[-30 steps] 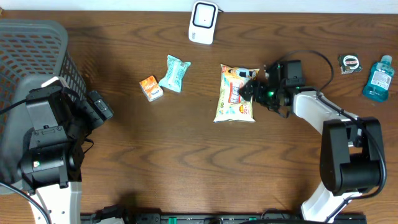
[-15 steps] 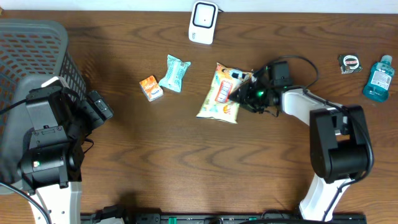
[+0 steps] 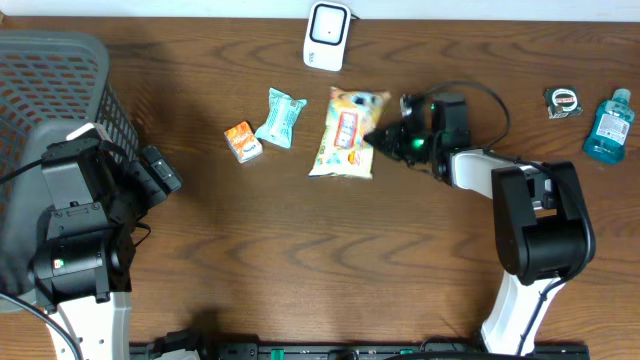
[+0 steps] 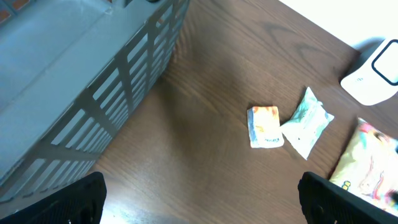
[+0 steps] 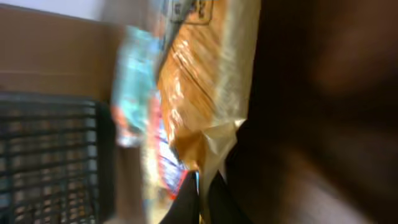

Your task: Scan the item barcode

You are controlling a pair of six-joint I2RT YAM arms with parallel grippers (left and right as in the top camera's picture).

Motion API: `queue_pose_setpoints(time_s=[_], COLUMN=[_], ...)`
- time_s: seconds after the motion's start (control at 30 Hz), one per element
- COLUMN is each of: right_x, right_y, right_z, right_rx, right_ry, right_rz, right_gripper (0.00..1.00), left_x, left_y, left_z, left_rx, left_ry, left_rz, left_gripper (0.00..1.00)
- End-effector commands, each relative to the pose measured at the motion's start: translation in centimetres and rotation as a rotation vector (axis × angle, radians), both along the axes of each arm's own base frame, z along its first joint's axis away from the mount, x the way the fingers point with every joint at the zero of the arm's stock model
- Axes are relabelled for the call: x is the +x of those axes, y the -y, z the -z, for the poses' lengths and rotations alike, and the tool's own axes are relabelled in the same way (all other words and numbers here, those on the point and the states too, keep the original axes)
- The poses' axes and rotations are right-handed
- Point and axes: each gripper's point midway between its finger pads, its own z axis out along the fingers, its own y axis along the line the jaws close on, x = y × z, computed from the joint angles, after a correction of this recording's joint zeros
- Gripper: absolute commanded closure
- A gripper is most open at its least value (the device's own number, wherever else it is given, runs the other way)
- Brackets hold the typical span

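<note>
Wooden worktop (image 3: 300, 260). Our left jaws stand wide apart, idle. Our right jaws clamp only the thin sealed edge of the snack bag (image 3: 348, 132). Lifted, we judge it may slip or swing, missing the white scanner (image 3: 327, 35) ahead of them.

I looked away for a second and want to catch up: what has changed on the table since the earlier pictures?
The right tool closed on the snack bag at its right edge and dragged it left and toward the scanner. The left arm, orange packet, teal packet, tape measure and blue bottle stayed put.
</note>
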Motion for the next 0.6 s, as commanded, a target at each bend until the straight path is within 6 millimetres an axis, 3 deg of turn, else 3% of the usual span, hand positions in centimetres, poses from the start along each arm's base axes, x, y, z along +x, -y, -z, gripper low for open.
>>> queue_pose_setpoints(time_s=[0.0, 0.1, 0.33, 0.37, 0.4, 0.5, 0.57], right_x=[0.1, 0.6, 0.1, 0.1, 0.1, 0.2, 0.5], right_y=[-0.7, -0.8, -0.7, -0.7, -0.6, -0.3, -0.2], right_z=[-4.0, -5.2, -4.2, -4.0, -3.8, -3.3, -3.3], right_rx=[0.131, 0.162, 0.135, 0.127, 0.119, 0.099, 0.09], right_ry=[0.058, 0.089, 0.063, 0.069, 0.063, 0.046, 0.049], right_rz=[-0.062, -0.054, -0.063, -0.066, -0.061, -0.036, -0.024], right_gripper=[0.99, 0.99, 0.98, 0.82, 0.59, 0.32, 0.21], left_x=[0.0, 0.0, 0.0, 0.0, 0.0, 0.0, 0.0], left_y=[-0.4, -0.4, -0.4, -0.4, -0.4, -0.4, -0.4], left_z=[-0.2, -0.2, -0.2, -0.2, -0.2, -0.2, -0.2], left_rx=[0.003, 0.003, 0.003, 0.003, 0.003, 0.003, 0.003], left_ry=[0.003, 0.003, 0.003, 0.003, 0.003, 0.003, 0.003], left_rz=[-0.021, -0.021, -0.021, -0.021, -0.021, -0.021, -0.021], left_gripper=[0.02, 0.02, 0.02, 0.02, 0.02, 0.02, 0.02])
